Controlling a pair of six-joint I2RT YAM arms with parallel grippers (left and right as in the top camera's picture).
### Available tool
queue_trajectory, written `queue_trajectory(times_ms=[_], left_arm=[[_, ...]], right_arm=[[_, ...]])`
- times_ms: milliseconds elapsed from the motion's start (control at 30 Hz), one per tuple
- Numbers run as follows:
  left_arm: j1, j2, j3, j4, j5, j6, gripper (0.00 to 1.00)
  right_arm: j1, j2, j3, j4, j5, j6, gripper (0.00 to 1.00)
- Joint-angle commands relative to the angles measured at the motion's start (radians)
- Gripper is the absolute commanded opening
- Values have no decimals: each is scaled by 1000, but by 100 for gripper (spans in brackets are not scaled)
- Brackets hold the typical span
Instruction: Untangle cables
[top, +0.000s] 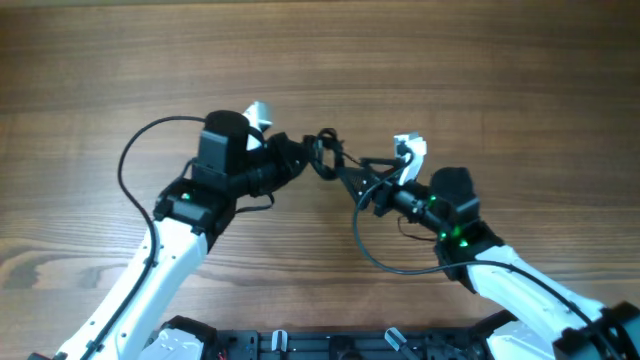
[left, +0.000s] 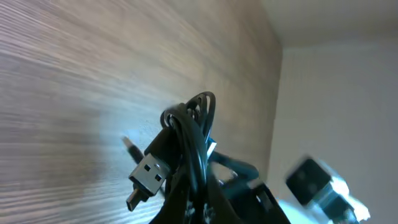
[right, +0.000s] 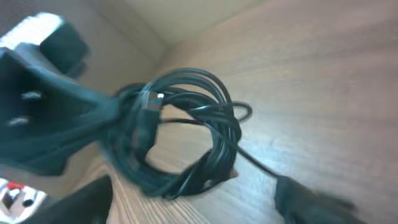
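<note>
Here, the left gripper (top: 301, 159) is pressed together on the cables (top: 323, 150), a small knotted black bundle. Its loops stand up past the fingertips, and a flat USB plug (left: 148, 171) sticks out to one side of the pinch, over the wooden table (top: 470, 60). Just across the bundle, the right gripper (top: 350, 172) faces it with fingers spread, blurred in its own wrist view. The coil sits just ahead of them. Whether they touch a strand, I cannot tell.
</note>
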Motion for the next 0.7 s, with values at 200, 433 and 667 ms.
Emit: queue_trajectory(times_ms=[200, 433, 667], left_arm=[[99, -9, 6, 9, -61, -402, 4], [99, -9, 6, 14, 113, 455, 4], [99, -9, 6, 13, 187, 274, 4]], right_arm=[[-21, -64, 3, -299, -104, 23, 100], [-21, -64, 3, -261, -77, 354, 100], [-20, -63, 3, -185, 123, 1070, 99]])
